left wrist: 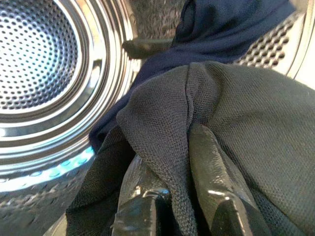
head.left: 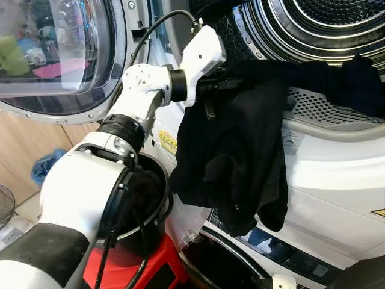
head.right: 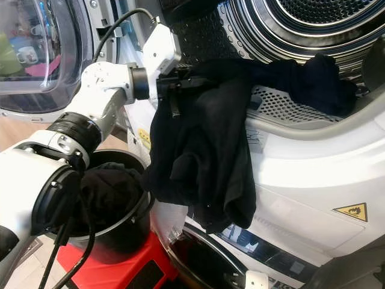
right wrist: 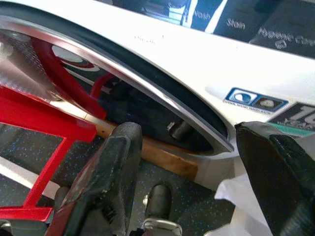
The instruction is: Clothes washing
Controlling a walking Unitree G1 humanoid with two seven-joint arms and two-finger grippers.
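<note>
Black garment [head.left: 231, 162] held clamped in left end effector [head.left: 212, 84] at drum mouth [head.left: 325, 24], upper centre; loading step; next, push it inside; right end effector [right wrist: 197, 177] spread wide, idle

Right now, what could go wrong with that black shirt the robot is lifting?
Most of the black garment hangs outside the drum opening, so it might slide down if the left gripper lets go early. A dark blue garment lies over the drum's rim and could get dragged out. The hanging cloth may also snag on the open door.
</note>
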